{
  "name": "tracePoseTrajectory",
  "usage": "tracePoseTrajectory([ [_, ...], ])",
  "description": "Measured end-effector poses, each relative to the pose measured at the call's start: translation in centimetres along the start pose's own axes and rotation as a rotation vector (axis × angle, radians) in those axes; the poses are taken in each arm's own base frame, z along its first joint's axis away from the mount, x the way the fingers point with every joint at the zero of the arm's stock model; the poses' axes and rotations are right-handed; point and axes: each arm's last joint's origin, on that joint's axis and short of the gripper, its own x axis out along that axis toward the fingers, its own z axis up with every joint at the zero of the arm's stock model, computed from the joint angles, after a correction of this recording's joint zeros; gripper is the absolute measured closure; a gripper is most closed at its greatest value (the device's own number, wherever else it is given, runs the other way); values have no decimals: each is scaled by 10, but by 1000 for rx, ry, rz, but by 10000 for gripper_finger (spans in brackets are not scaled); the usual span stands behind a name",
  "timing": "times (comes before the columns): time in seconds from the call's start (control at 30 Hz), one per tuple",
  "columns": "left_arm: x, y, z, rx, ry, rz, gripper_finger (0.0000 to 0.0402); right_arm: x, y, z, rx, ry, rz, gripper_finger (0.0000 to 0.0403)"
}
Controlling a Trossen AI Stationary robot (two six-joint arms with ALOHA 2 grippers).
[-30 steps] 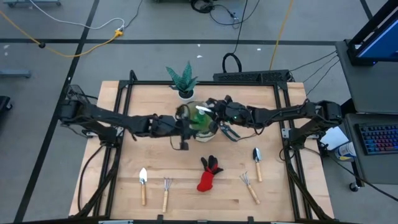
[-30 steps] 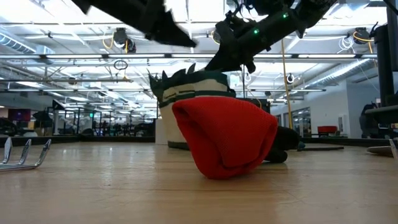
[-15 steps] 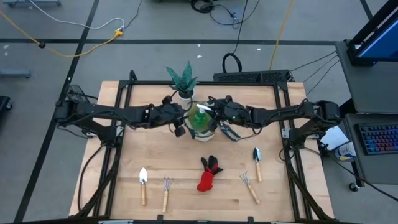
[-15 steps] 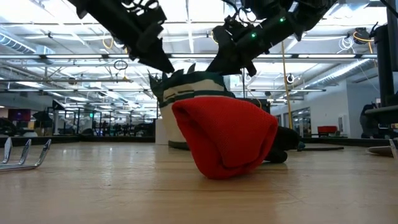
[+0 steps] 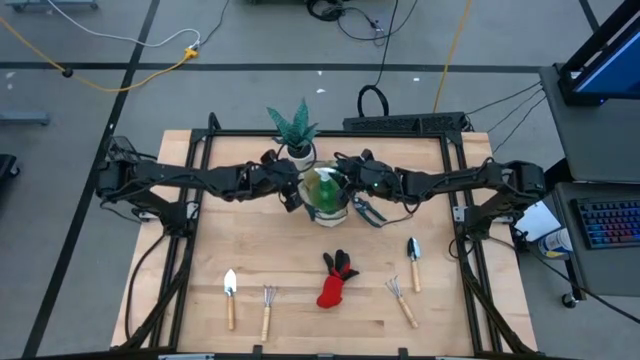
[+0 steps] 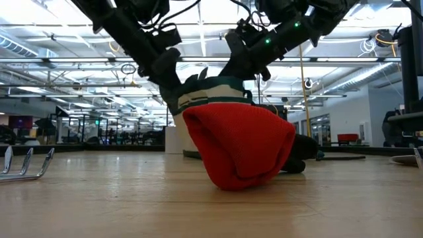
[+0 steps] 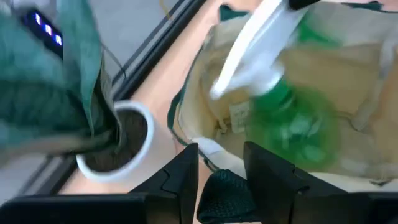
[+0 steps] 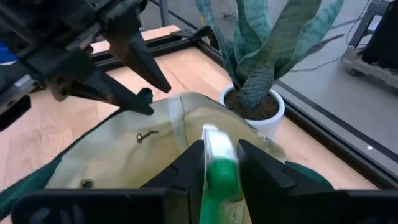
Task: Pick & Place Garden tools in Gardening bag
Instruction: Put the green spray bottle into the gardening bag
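From above, your gardening bag point(image 5: 327, 192) sits mid-table beside the potted plant point(image 5: 294, 130); glove point(image 5: 334, 280), trowels point(image 5: 413, 260) and rakes point(image 5: 267, 310) lie nearer the front edge. In the left wrist view, your left gripper point(image 7: 219, 163) has its fingers spread at the bag's rim. In the right wrist view, your right gripper point(image 8: 219, 160) releases the spray bottle point(image 8: 217, 163) into the bag.

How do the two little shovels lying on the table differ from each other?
The left trowel lies near the table's front left corner, blade pale and bright. The right trowel lies farther back on the right side, blade darker. Each has a hand rake close by. Both have wooden handles, point their blades toward the back, and lie untouched.
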Motion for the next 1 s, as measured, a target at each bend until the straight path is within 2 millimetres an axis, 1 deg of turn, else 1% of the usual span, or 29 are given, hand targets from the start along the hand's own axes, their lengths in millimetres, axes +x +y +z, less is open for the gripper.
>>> tracePoseTrajectory([
  [0.1, -1, -3, 3, 104, -30, -10, 268, 0, 0, 0, -2, 5, -1, 304],
  [0.17, -2, -6, 7, 140, -74, -18, 268, 0, 0, -1, -3, 7, -1, 290],
  [0.37, -3, -9, 14, 189, -166, -223, 268, 0, 1, -1, -50, 12, 1, 244],
  [0.47, -3, -8, 18, 276, -212, -229, 268, -1, 4, -2, -55, 14, 15, 231],
  [0.57, -3, -6, 21, 347, -254, -222, 268, -2, 9, -3, -57, 27, 99, 228],
  [0.67, -3, -3, 24, 383, -276, -281, 268, -4, 15, -4, -61, 38, 170, 233],
  [0.83, -5, -2, 32, 400, -322, -349, 268, -5, 15, -4, -92, 24, 112, 244],
  [1.0, -7, -1, 38, 417, -354, -389, 268, -4, 14, -3, -107, 11, 112, 238],
])
